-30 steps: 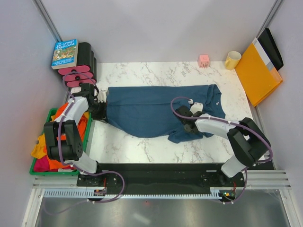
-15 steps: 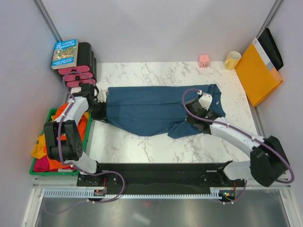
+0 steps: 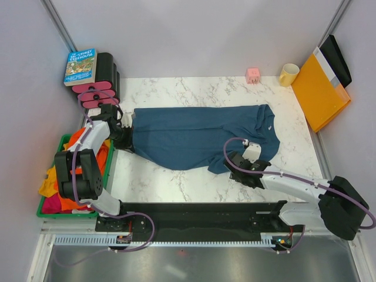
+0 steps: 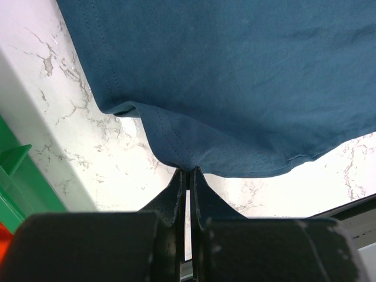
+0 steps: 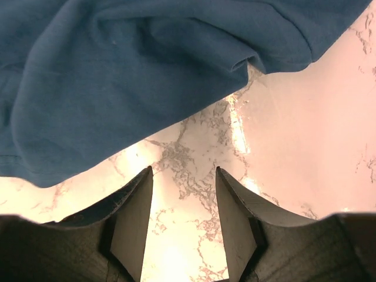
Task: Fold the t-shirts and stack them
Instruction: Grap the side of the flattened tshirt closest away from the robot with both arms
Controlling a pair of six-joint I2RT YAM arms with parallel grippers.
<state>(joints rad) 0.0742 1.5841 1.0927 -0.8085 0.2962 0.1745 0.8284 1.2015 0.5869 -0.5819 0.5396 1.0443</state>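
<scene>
1 teal t-shirt [image 3: 194,136], left gripper [image 4: 188,171] tight on its edge, right gripper [image 5: 183,179] agape

Table [image 3: 176,88]: one, white marble-patterned top, filling the middle of your top view. Lying directly on it you have:

1. Teal-blue t-shirt [image 3: 194,138]: one, spread lengthwise across the centre of the frame, from near the left edge of the table to near the right. Its lower right part is bunched and creased; the rest lies fairly flat.
2. Pink cube [image 3: 253,74]: small, at the upper edge, right of centre, well apart from the shirt.
3. Yellow mug [image 3: 288,74]: upright, near the cube on its right, in the upper right corner.

You see marble above and below the shirt.
</scene>
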